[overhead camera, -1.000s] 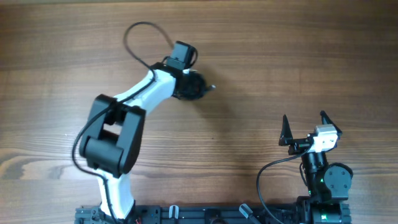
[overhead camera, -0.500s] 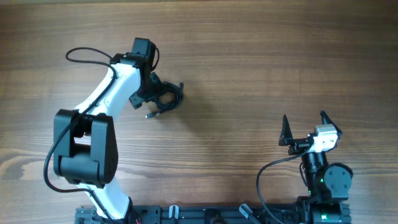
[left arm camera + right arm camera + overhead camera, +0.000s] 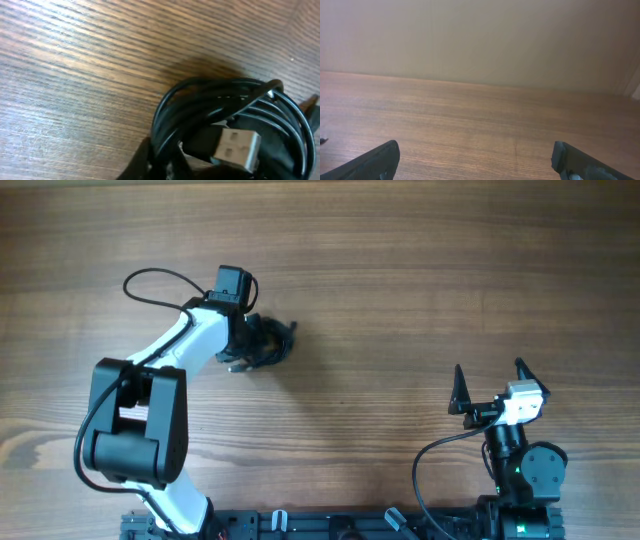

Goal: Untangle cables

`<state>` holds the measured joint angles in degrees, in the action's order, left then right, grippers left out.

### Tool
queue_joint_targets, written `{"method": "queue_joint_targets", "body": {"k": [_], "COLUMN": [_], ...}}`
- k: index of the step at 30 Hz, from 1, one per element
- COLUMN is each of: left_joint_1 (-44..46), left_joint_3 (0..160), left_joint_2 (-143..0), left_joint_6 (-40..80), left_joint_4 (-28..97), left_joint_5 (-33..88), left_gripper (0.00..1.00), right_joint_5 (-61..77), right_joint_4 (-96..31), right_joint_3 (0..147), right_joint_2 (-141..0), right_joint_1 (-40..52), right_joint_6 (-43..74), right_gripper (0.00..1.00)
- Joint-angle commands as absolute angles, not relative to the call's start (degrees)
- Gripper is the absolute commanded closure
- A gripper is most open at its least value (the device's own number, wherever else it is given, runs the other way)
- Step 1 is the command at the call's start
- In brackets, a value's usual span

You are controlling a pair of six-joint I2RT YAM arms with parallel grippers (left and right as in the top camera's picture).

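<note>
Leftward across the brown wooden counter goes the left arm, its white-and-black left pincer ending up further from the right edge than a second ago. Half a second ago its jaws stood closed over the bundle; now they are still closed, apparently gripping the thin black cables. The cables sit on the counter's left half, about midway between far and near edges, coiled in several overlapping loops with a silver USB plug lying inside the coil. Untangling looks barely begun: no strand is pulled free and every loop is left to separate. By the near right corner, the black right pincer hangs wide open, empty, unmoved.
</note>
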<state>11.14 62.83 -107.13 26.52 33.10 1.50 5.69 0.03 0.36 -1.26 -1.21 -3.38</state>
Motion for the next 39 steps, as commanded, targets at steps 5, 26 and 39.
{"method": "queue_joint_targets", "body": {"k": [5, 26, 39], "left_joint_1": [11.22, 13.06, 14.24], "left_joint_3": [60.77, 64.82, 65.49], "left_joint_2": [-108.31, -107.85, -110.98], "left_joint_6": [59.92, 3.40, 12.93], "left_joint_4": [38.37, 34.63, 33.47], "left_joint_5": [21.76, 6.35, 6.52], "left_gripper": [0.96, 0.31, 0.96], "right_joint_5": [5.08, 5.08, 5.08], "right_joint_4": [0.25, 0.27, 0.27], "right_joint_3": [0.30, 0.30, 0.30], "right_joint_2": [-0.80, -0.80, -0.80], "right_joint_1": [-0.93, -0.93, -0.93], "right_joint_6": [-4.43, -4.38, -4.38], "right_gripper": [0.00, 0.00, 0.00]}}
